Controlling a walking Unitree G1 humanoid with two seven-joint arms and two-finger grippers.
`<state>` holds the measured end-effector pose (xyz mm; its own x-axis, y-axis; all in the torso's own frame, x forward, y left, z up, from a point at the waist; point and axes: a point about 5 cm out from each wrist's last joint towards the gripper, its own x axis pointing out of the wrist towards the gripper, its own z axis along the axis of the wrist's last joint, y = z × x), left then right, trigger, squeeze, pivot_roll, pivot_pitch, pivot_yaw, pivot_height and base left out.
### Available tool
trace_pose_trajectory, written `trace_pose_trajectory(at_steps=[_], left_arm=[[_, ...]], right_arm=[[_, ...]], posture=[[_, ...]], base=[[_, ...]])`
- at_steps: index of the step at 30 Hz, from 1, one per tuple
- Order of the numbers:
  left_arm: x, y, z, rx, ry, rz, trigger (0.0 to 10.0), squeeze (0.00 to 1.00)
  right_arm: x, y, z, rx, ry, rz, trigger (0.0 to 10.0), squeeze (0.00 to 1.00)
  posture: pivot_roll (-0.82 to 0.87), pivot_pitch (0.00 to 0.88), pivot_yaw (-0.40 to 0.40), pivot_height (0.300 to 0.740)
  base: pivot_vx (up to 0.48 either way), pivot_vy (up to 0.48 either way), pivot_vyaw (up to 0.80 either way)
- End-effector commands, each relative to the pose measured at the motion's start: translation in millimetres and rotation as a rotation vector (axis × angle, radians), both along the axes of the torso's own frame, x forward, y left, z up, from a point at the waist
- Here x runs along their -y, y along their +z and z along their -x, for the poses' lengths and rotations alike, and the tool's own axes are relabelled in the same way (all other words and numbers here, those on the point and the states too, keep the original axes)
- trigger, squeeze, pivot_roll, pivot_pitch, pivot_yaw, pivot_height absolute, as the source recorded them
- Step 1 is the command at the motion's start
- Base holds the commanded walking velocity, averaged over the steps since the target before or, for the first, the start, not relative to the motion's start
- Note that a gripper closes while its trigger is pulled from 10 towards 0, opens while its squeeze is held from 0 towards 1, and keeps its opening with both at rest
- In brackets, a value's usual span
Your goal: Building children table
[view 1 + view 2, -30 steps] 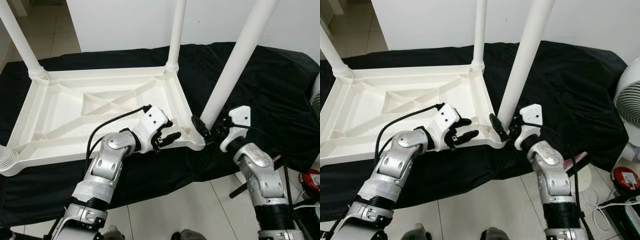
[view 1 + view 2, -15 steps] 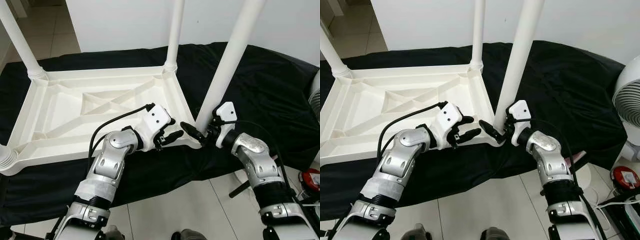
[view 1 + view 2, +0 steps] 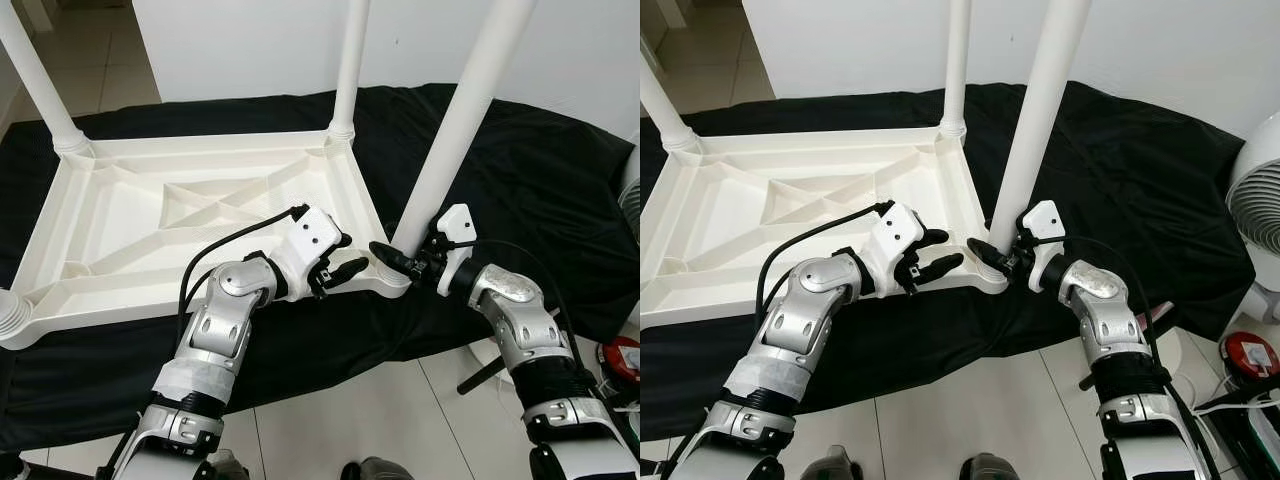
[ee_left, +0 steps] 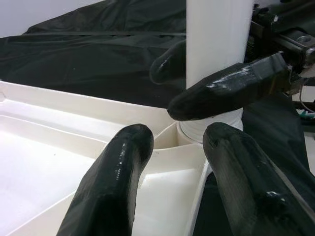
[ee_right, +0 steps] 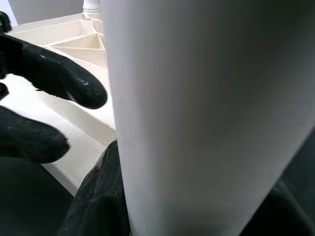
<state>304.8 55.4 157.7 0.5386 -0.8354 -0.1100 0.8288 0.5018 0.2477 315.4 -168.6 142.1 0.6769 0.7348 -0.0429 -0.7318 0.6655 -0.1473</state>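
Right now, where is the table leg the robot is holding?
The table leg stands at the near right corner of the upside-down tabletop, with the right gripper clamped round its base.

Bright even indoor light, soft shadows, sharp head views, blurred wrist close-ups

No legible text, label, brand mark, number or sign found in any view.
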Motion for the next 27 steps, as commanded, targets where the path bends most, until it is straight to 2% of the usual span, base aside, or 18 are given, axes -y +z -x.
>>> trace_pose_trajectory(at_steps=[1,2,5,6,9,12,14,16,18,19,20,22,27], left_arm=[[-7.1,-1,-9.5,0.047,0.239,0.025,10.0,0.00],[-6.7,-1,-10.1,0.046,0.239,0.027,10.0,0.00],[-6.6,-1,-10.1,0.045,0.239,0.028,10.0,0.00],[-5.8,-1,-10.2,0.043,0.234,0.027,10.0,0.00],[-5.4,-1,-10.0,0.042,0.230,0.026,10.0,0.00],[-5.2,-2,-10.3,0.040,0.224,0.024,10.0,0.00],[-5.2,-2,-10.3,0.040,0.224,0.024,10.0,0.00],[-5.7,-3,-10.7,0.040,0.225,0.023,10.0,0.00],[-5.7,-3,-10.7,0.040,0.225,0.023,10.0,0.00],[-6.2,-3,-10.8,0.038,0.226,0.023,10.0,0.00],[-6.2,-3,-10.8,0.038,0.226,0.023,10.0,0.00],[-6.4,-3,-11.1,0.036,0.228,0.024,10.0,0.00],[-5.8,-3,-11.0,0.036,0.223,0.026,10.0,0.00]], right_arm=[[-5.0,-7,3.8,-0.047,-0.035,-0.024,0.0,0.00],[-4.3,-8,3.1,-0.050,-0.101,-0.024,0.0,0.00],[-3.7,-9,2.8,-0.050,-0.146,-0.022,0.0,0.00],[-6.9,-8,4.9,-0.035,-0.211,-0.030,0.0,0.00],[-9.3,-8,7.1,-0.024,-0.251,-0.037,0.0,0.00],[-15.9,-12,15.2,-0.039,-0.446,-0.080,0.0,0.00],[-15.9,-12,15.2,-0.039,-0.446,-0.080,0.0,0.00],[-19.6,-17,20.8,-0.055,-0.638,-0.080,0.0,0.00],[-19.6,-17,20.8,-0.055,-0.638,-0.080,0.0,0.00],[-21.6,-19,23.1,-0.062,-0.739,-0.079,0.0,0.00],[-21.6,-19,23.1,-0.062,-0.739,-0.079,0.0,0.00],[-28.6,-23,27.4,-0.087,-0.880,-0.081,0.0,0.00],[-35.0,-20,28.2,-0.093,-0.904,-0.100,0.0,0.00]], posture=[[0.03,0.000,-0.040,0.740],[0.03,0.000,-0.041,0.740],[0.03,0.000,-0.040,0.740],[0.02,0.000,-0.038,0.740],[0.02,0.000,-0.037,0.740],[0.02,0.000,-0.038,0.740],[0.02,0.000,-0.038,0.740],[0.02,0.000,-0.040,0.740],[0.02,0.000,-0.040,0.740],[0.01,0.000,-0.041,0.740],[0.01,0.000,-0.041,0.740],[0.01,0.000,-0.034,0.740],[0.01,0.000,-0.033,0.740]], base=[[0.000,0.000,0.00],[0.000,0.000,0.00],[0.000,0.000,0.00],[0.000,0.000,0.00],[0.000,0.000,0.00],[0.000,0.000,0.00],[0.000,0.000,0.00],[0.000,0.000,0.00],[0.000,0.000,0.00],[0.000,0.000,0.00],[0.000,0.000,0.00],[0.000,0.000,0.00],[0.000,0.000,0.00]])
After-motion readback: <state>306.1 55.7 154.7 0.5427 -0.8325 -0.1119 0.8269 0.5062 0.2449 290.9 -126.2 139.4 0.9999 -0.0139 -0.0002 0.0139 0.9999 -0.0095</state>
